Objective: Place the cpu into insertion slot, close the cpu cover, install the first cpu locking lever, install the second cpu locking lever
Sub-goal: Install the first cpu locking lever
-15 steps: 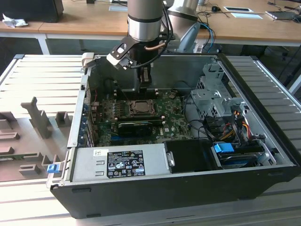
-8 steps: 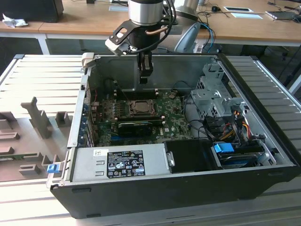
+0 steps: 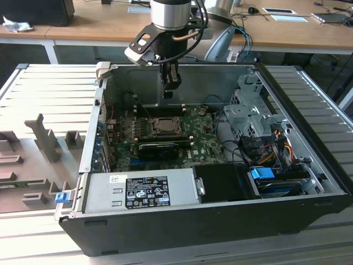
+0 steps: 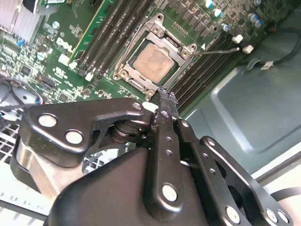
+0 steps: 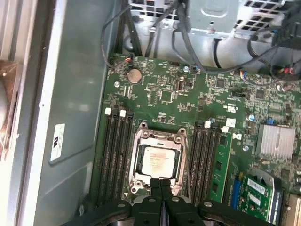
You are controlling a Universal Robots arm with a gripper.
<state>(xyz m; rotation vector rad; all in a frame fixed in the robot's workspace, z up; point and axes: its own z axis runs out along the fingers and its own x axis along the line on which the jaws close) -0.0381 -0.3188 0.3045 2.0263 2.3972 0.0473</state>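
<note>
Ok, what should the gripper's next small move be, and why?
Probably lower the shut gripper toward the edge of the insertion slot to start latching. The cpu already sits in the slot, the cpu cover lies flat over the chip, and the gripper hovers above the frame.

Pale square cpu [image 5: 160,160] seated flat in the insertion slot [image 5: 137,183]; silver cpu cover [image 5: 160,138] lowered flat around it.

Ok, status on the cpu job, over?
Gripper shut, empty, hanging above the insertion slot. Cpu seated, cpu cover down around it. No obstruction seen.
</note>
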